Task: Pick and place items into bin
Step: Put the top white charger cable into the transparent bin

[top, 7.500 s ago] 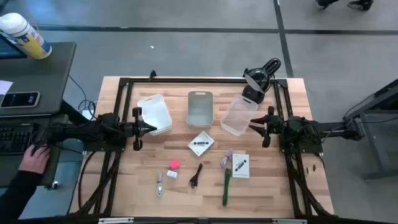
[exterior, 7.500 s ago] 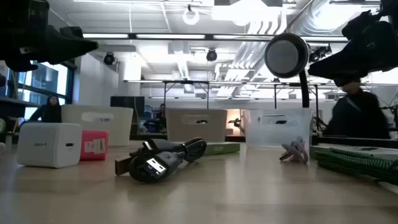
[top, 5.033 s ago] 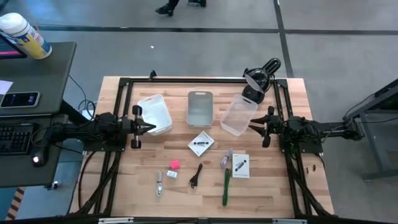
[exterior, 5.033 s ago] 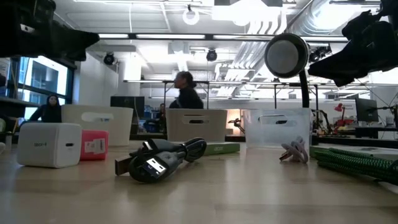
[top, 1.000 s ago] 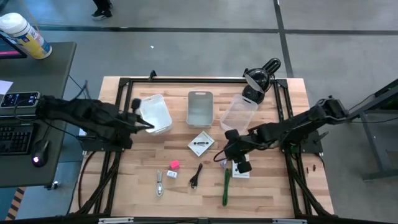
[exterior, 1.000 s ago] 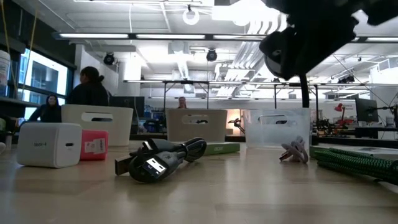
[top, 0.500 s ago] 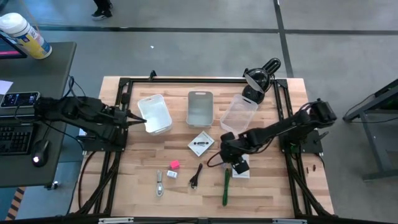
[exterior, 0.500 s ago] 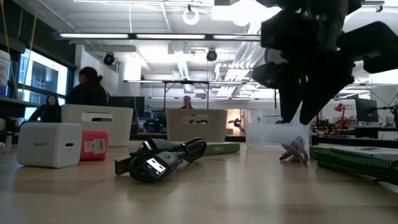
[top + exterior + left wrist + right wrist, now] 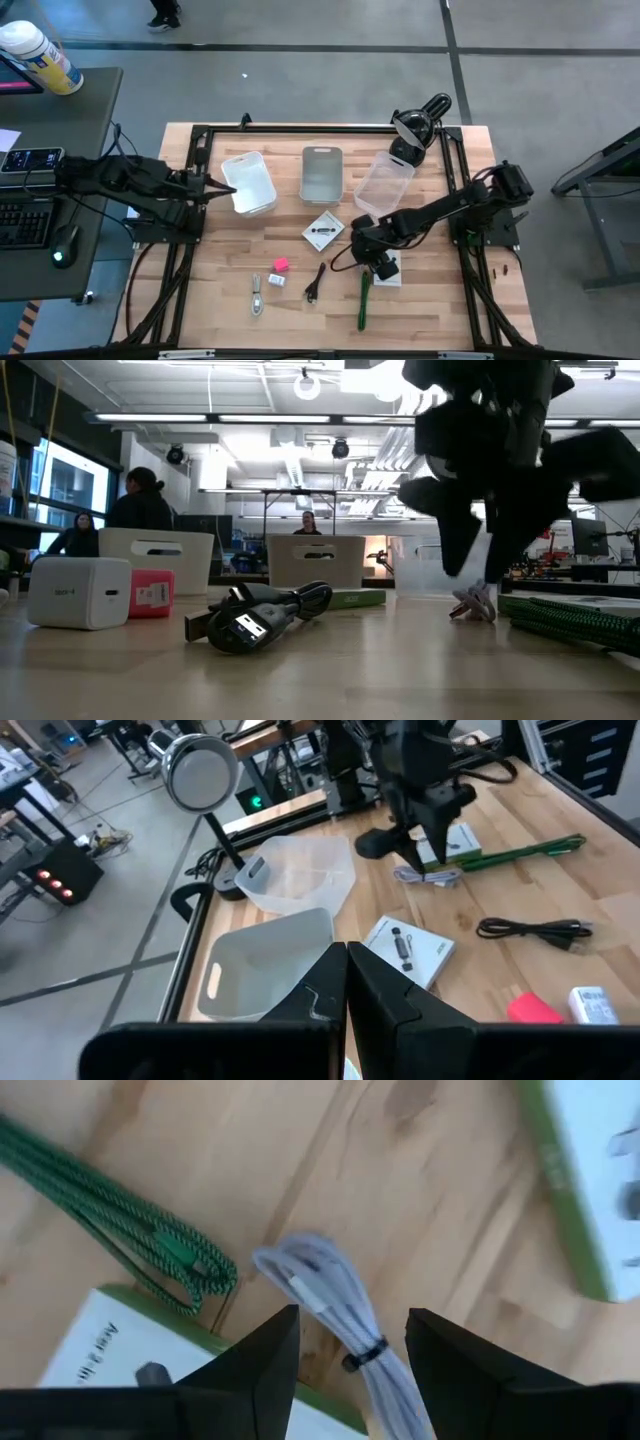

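Note:
My right gripper (image 9: 350, 1370) is open and points down over a pale lilac cable bundle (image 9: 330, 1295) at mid table. Its fingers stand on either side of the bundle, just above it (image 9: 475, 603). In the high view the gripper (image 9: 372, 255) hides the bundle. A green braided cable (image 9: 120, 1210) and a white card (image 9: 390, 268) lie beside the bundle. A pink block (image 9: 281, 264), a black cable (image 9: 316, 282), a silvery piece (image 9: 257, 297) and another card (image 9: 323, 231) lie flat on the wood. My left gripper (image 9: 347, 980) is shut, high by the white bin (image 9: 250, 182).
Three bins stand in a row at the back: white, grey (image 9: 321, 173) and clear (image 9: 383, 185). A round lamp on a black stand (image 9: 420, 125) rises behind the clear bin. A white charger (image 9: 78, 592) sits by the pink block. Bare wood lies along the near edge.
My right gripper has come down toward the table over the lilac bundle, drifting a little toward the left edge and rolling about its own axis. My left gripper has risen. No item has moved.

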You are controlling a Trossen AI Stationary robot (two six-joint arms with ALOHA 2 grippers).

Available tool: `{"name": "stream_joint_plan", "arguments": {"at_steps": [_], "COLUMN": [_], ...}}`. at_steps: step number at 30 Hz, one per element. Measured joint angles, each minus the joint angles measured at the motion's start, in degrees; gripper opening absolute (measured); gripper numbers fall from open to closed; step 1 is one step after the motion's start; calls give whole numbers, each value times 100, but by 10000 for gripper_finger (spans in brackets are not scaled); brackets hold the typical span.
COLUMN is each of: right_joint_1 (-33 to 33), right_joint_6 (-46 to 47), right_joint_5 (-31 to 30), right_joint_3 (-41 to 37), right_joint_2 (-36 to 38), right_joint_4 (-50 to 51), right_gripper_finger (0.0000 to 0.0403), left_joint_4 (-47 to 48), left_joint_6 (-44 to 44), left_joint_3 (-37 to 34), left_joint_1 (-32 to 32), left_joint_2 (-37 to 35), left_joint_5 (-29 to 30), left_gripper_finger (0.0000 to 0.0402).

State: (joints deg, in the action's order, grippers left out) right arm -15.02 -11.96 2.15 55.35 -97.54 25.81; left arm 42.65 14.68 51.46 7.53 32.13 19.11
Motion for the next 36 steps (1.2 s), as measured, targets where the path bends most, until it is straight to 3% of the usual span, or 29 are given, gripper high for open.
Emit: {"name": "stream_joint_plan", "arguments": {"at_steps": [10,21,36], "right_joint_1": [45,41,199], "right_joint_6": [-46,42,578], "right_joint_5": [-182,231,-170], "right_joint_3": [0,9,34], "right_joint_2": [-190,-472,-464], "right_joint_4": [-104,-167,-224], "right_gripper_finger": [167,148,17], "left_joint_4": [-2,-5,-7], "left_joint_6": [-15,-15,-15], "left_joint_3": [-2,-4,-4], "left_joint_1": [0,2,0], "left_joint_2": [-1,-1,1], "left_joint_5": [5,164,162], "left_gripper_finger": [1,1,1]}}
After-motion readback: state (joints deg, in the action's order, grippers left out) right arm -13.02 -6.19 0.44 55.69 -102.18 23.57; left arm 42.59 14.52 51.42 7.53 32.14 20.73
